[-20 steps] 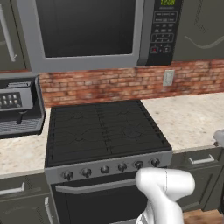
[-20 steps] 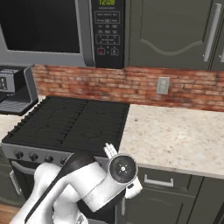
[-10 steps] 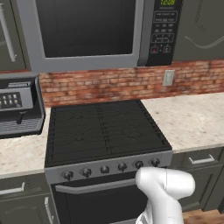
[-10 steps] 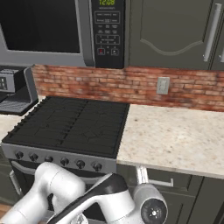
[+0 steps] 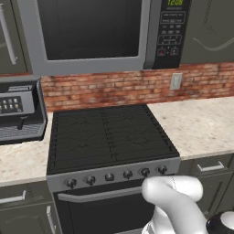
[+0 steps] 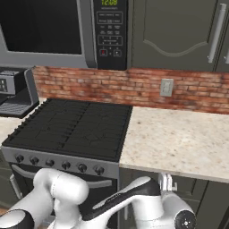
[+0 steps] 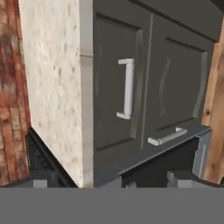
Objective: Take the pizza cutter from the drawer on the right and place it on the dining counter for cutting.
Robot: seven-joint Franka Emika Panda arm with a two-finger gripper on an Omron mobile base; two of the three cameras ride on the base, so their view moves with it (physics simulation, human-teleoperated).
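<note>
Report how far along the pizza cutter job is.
Done: nothing yet. The drawer under the beige worktop is closed, its silver handle untouched. In hand: the gripper is open and empty, facing that drawer front in the hand view. Left: pull the drawer open, find and grasp the cutter, carry it to the dining counter and set it down.

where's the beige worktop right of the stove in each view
Left base view: the worktop is at centre right, right of the stove.
Right base view: the worktop spreads over the centre and right.
Hand view: the worktop is rolled upright, a pale strip on the left.
Shared landmark: the brick wall bordering it.
</note>
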